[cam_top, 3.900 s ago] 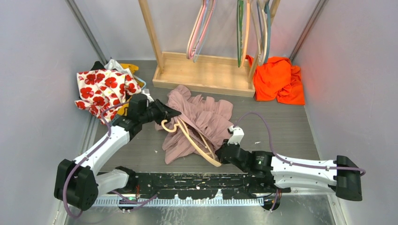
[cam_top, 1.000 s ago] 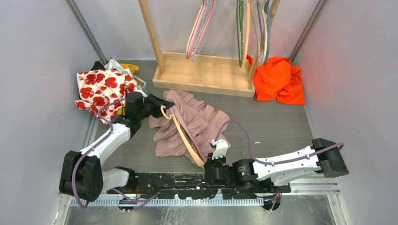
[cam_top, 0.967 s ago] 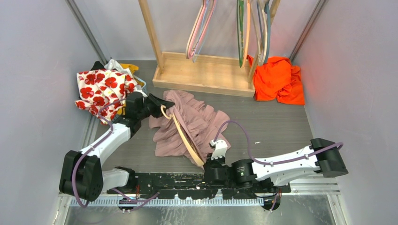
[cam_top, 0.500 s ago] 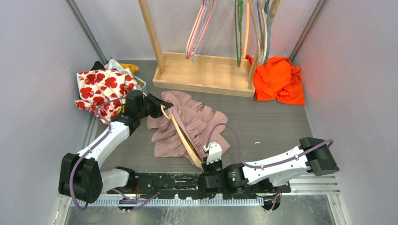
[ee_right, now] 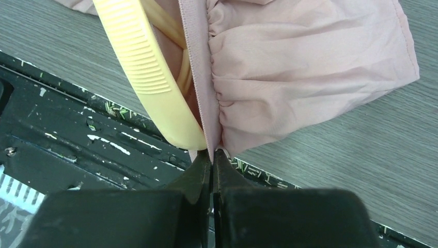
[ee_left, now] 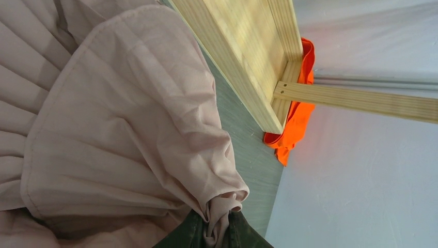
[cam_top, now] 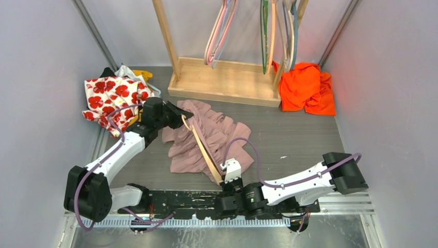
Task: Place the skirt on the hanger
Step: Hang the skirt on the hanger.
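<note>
the task looks partway done. the dusty-pink pleated skirt (cam_top: 217, 129) lies crumpled on the grey bench (cam_top: 299, 139) in front of the wooden rack (cam_top: 222, 82). the pale yellow plastic hanger (cam_top: 204, 152) runs slantwise across it, with its hook toward the left arm and one shoulder toward the near edge. in the right wrist view the elastic waistband is drawn round that near shoulder, so one end seems to be threaded. whether the far end sits inside the waist cannot be told. what is left, by the look of it, is seating the waistband over the other shoulder and raising the hanger so the skirt hangs from it.

the left arm reaches forward and inward. its left hand (cam_top: 178, 112) is raised at the skirt's far-left edge beside the hook, clenched on a bunched fold of pink cloth, as its wrist view shows. whether it also catches the hook cannot be told. the right arm is folded along the near edge with its elbow out to the right. its right hand (cam_top: 223, 182) is pinched tight on the waistband's edge, just beside the hanger's near tip.
</note>
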You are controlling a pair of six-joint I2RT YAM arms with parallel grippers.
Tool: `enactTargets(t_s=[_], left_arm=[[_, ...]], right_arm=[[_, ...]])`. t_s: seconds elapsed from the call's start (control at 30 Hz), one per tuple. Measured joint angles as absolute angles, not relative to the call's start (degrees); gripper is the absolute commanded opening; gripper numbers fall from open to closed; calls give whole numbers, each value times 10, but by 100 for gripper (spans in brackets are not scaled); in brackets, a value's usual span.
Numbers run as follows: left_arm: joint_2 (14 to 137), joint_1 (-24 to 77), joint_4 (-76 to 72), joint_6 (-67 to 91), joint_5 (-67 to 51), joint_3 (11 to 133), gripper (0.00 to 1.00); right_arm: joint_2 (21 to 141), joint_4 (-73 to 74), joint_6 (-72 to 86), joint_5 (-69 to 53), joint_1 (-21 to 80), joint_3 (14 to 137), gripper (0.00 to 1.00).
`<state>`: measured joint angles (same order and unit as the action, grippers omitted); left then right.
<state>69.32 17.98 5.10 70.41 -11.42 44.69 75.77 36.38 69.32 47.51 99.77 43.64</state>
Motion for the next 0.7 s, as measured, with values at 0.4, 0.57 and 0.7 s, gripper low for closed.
enactTargets(t_s=[0.4, 0.57, 0.7], left_arm=[[703, 213, 87, 695, -62, 480, 0], [703, 278, 138, 642, 29, 543, 0], [703, 332, 158, 597, 113, 586, 0]], right_arm=[[770, 387, 692, 486, 1002, 448, 1], [755, 428, 695, 504, 1007, 463, 1], [733, 448, 693, 510, 1009, 476, 1]])
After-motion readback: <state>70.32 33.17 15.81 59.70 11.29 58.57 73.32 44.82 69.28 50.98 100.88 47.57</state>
